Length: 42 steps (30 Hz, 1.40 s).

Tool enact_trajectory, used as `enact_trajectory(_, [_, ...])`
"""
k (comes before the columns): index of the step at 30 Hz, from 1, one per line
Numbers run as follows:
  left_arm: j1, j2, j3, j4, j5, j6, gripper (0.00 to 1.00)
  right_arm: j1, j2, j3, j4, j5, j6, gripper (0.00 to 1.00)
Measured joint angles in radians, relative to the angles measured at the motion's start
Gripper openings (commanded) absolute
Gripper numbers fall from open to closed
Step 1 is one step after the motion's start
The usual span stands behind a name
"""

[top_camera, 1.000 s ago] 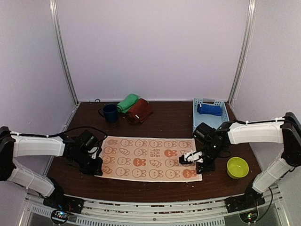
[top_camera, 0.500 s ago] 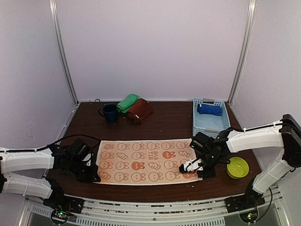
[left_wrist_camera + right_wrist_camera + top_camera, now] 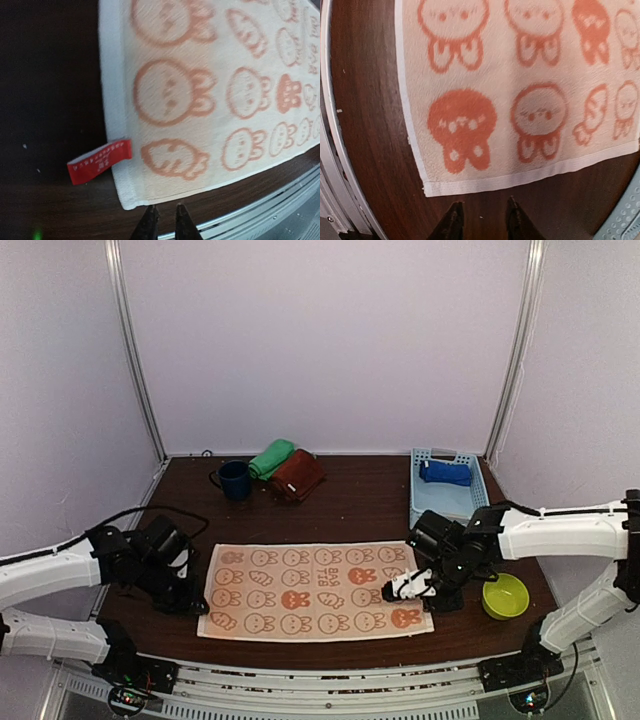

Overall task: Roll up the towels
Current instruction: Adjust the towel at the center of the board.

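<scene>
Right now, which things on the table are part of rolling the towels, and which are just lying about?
Job: bunny-print towel, spread flat; green towel; maroon towel; blue towel, in the basket.
Lying about: navy mug; pale blue basket; yellow-green bowl.

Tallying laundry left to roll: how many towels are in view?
4. The bunny-print towel lies flat at front centre; the green towel and the maroon towel sit at the back beside the mug; the blue towel lies in the basket, which may hide more.
</scene>
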<state>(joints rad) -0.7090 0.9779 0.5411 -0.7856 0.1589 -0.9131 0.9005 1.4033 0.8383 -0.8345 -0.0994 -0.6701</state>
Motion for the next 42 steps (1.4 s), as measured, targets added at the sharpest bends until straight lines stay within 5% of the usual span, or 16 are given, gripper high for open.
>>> enact_trajectory(2, [0.0, 0.024, 0.131, -0.035, -0.057, 0.044, 0.65, -0.013, -0.034, 0.049, 0.002, 0.0, 0.021, 0.44])
enact_trajectory(4, [0.001, 0.051, 0.241, -0.043, -0.138, 0.097, 0.71, -0.052, -0.063, 0.091, 0.023, -0.009, 0.04, 0.44])
enact_trajectory(7, [0.059, 0.099, 0.357, -0.03, -0.226, 0.179, 0.64, -0.198, -0.03, 0.183, 0.046, -0.058, 0.085, 0.37])
enact_trajectory(14, [0.401, 0.308, 0.383, 0.118, -0.178, 0.417, 0.56, -0.479, 0.196, 0.335, 0.107, -0.204, 0.203, 0.27])
enact_trajectory(22, [0.473, 0.489, 0.381, 0.257, 0.001, 0.549, 0.54, -0.517, 0.376, 0.343, 0.143, -0.245, 0.311, 0.25])
enact_trajectory(32, [0.5, 0.563, 0.401, 0.286, 0.046, 0.636, 0.56, -0.663, 0.433, 0.375, 0.225, -0.118, 0.394, 0.29])
enact_trajectory(42, [0.521, 0.634, 0.4, 0.33, 0.092, 0.661, 0.59, -0.616, 0.451, 0.44, 0.18, -0.355, 0.359, 0.34])
